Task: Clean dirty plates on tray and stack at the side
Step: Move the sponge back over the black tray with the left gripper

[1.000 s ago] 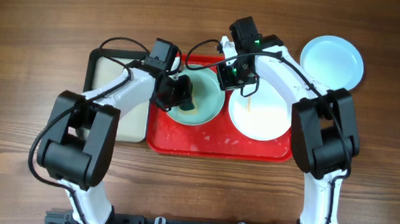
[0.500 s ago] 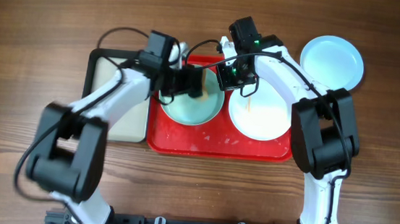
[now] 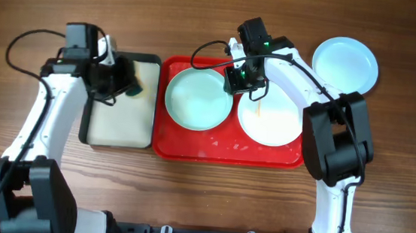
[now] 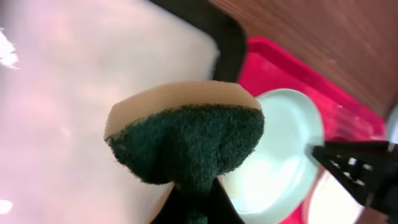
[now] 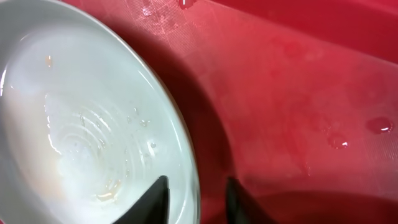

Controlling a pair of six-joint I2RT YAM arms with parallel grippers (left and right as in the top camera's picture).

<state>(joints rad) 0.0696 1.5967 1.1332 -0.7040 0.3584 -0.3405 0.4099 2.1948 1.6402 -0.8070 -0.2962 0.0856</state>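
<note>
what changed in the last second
The left gripper, jaws shut on the sponge, swung left off the aqua plate on the red tray to over the cream tray. The right gripper, the white plate and the other aqua plate stayed put.

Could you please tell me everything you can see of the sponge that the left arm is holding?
The sponge is a soft two-layer pad: pale tan foam backed by coarse dark green scouring fibre. It is bent into a rounded hump, pinched by the left tool, which is shut on it. It is over the black-rimmed cream tray, near the side facing the red tray; whether it touches the cream one cannot be told.
</note>
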